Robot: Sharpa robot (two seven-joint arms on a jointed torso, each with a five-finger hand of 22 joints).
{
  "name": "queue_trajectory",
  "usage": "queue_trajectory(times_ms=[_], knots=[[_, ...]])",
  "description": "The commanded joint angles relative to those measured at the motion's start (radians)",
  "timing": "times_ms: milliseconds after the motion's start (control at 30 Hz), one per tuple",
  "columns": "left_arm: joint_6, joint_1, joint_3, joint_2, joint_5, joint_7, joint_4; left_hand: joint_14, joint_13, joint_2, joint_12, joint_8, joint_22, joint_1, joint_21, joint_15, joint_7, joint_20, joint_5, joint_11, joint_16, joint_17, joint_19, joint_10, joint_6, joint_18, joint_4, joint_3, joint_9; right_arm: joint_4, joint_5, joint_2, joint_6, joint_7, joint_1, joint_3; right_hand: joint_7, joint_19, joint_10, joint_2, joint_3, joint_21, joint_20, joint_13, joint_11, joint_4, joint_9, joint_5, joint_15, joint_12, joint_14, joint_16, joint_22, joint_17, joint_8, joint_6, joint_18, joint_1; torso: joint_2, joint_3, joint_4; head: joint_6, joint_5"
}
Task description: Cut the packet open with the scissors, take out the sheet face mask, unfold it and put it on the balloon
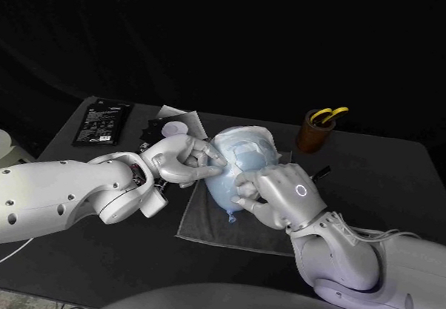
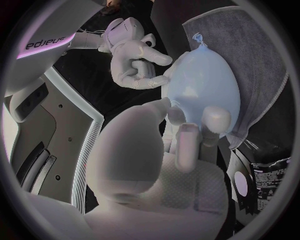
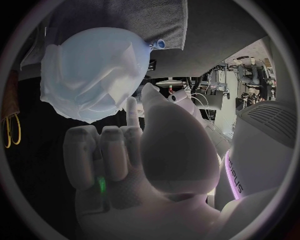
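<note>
A: Nearest us are the two arms, meeting over the towel [image 1: 199, 230]. What is each hand doing?

B: The left hand [image 1: 185, 159] has its fingers bent onto the balloon's [image 1: 226, 190] left flank, right at the mask's [image 1: 248, 146] edge. Whether it pinches the sheet or merely presses on it, I cannot tell. The right hand [image 1: 278, 194] is mostly curled in, with one finger out towards the balloon's near right side and nothing in its grasp that I can see.

A: And the mask itself?

B: It is on the balloon, draped over the far end, away from the knot [image 3: 159, 44]. In the right wrist view it lies in creases, with one fold doubled over. So I'd judge the step in hand is smoothing and seating it.

A: How to do that well?

B: Brace with one hand and stroke with the other, from the middle out to the edges. Press lightly: a balloon on cloth will likely roll (and a wet sheet probably slides), so both hands pushing from one side could shove it off the towel. Use pads rather than tips, I'd say.

A: Anything in the way?

B: No. The scissors [image 1: 329, 113] stand in the cup [image 1: 314, 134] at the far right, well apart. A black packet [image 1: 102, 123] lies flat at the far left.
</note>
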Motion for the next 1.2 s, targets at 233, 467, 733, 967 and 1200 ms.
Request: queue_trajectory(times_ms=[233,467,733,967,1200], knots=[[-0.014,0.0,0.0,0.011,0.027,-0.001,-0.006,0.015,0.012,-0.002,0.004,-0.006,0.004,0.001,0.004,-0.002,-0.001,-0.001,0.002,-0.002,0.002,0.034,-0.003,0.005,-0.008,0.002,0.001,0.008,-0.002,-0.011,-0.021,-0.003,0.007,-0.038,0.0,0.004,-0.006,0.107,0.102,0.008,-0.007,0.003,-0.004,0.257,-0.009,0.003,0.006,0.002,-0.009,-0.002,0.103,0.004,0.263,0.263,0.014,0.005,-0.006,-0.021,0.0,0.0001,0.0005,0.0,-0.006],[-0.017,0.0,0.001,0.014,0.033,0.001,-0.007,0.015,0.013,-0.002,0.005,-0.007,0.004,0.001,0.004,-0.002,0.0,-0.001,0.002,-0.002,0.002,0.036,-0.003,0.006,-0.008,0.002,0.001,0.008,-0.002,-0.029,-0.02,0.002,0.026,-0.042,0.0,0.005,-0.008,0.107,0.099,0.006,-0.012,0.003,-0.005,0.254,-0.011,0.003,0.008,0.0,-0.011,-0.007,0.103,0.004,0.263,0.263,0.021,0.007,-0.006,-0.026,-0.001,-0.0002,0.0001,0.0,-0.007],[-0.015,0.0,0.001,0.019,0.036,0.003,-0.008,0.015,0.013,-0.002,0.005,-0.007,0.004,0.001,0.004,-0.002,0.0,-0.001,0.002,-0.002,0.002,0.036,-0.003,0.006,-0.008,0.002,0.001,0.008,-0.002,-0.05,-0.019,0.018,0.062,-0.044,0.0,0.006,-0.01,0.106,0.093,-0.001,-0.024,0.0,-0.009,0.248,-0.012,0.001,0.012,-0.001,-0.013,-0.017,0.103,0.004,0.262,0.263,0.03,0.001,-0.005,-0.026,-0.001,-0.0011,0.0011,0.0,-0.011],[-0.014,0.0,0.001,0.019,0.037,0.002,-0.01,0.016,0.018,-0.003,0.007,-0.008,0.005,0.0,0.005,-0.002,0.0,-0.001,0.002,-0.002,0.003,0.037,-0.002,0.009,-0.008,0.002,0.001,0.008,-0.002,-0.056,-0.019,0.02,0.07,-0.044,0.001,0.006,-0.011,0.105,0.091,0.015,-0.004,-0.003,-0.012,0.246,-0.014,-0.01,0.017,-0.001,-0.015,-0.02,0.103,0.004,0.262,0.263,0.044,-0.015,-0.005,0.035,-0.001,-0.0013,0.0006,0.0,-0.012],[-0.013,0.0,0.001,0.019,0.037,0.002,-0.011,0.016,0.023,-0.003,0.01,-0.009,0.006,-0.001,0.005,-0.002,0.0,-0.002,0.002,-0.002,0.003,0.037,-0.002,0.013,-0.008,0.001,0.001,0.008,-0.003,-0.054,-0.019,0.021,0.055,-0.038,0.001,0.006,-0.019,0.107,0.099,0.064,0.215,0.003,-0.021,0.254,-0.024,-0.044,0.019,-0.001,-0.023,-0.007,0.103,0.004,0.263,0.263,0.069,-0.007,-0.006,0.153,-0.001,-0.0004,0.0,0.0,-0.013]])
